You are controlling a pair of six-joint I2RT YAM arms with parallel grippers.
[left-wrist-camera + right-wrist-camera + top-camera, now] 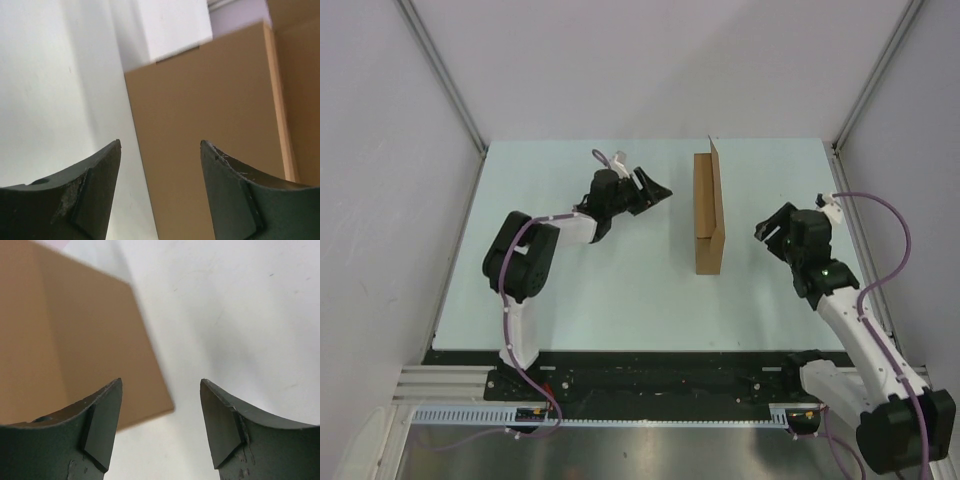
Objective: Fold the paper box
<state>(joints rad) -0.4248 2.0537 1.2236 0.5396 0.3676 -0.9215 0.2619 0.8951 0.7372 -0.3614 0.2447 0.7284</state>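
Observation:
The paper box (708, 215) is plain brown cardboard near the middle of the table, long side running away from me, with one panel standing up along its right side. My left gripper (656, 190) is open and empty, just left of the box and pointing at it. In the left wrist view the box (210, 125) fills the space beyond the open left gripper (160, 145). My right gripper (767, 234) is open and empty, right of the box's near end. In the right wrist view the box (75, 335) lies ahead and to the left of the right gripper (161, 382).
The pale green table (620, 290) is walled in by white panels on the left, back and right. A black rail (650, 365) with the arm bases runs along the near edge.

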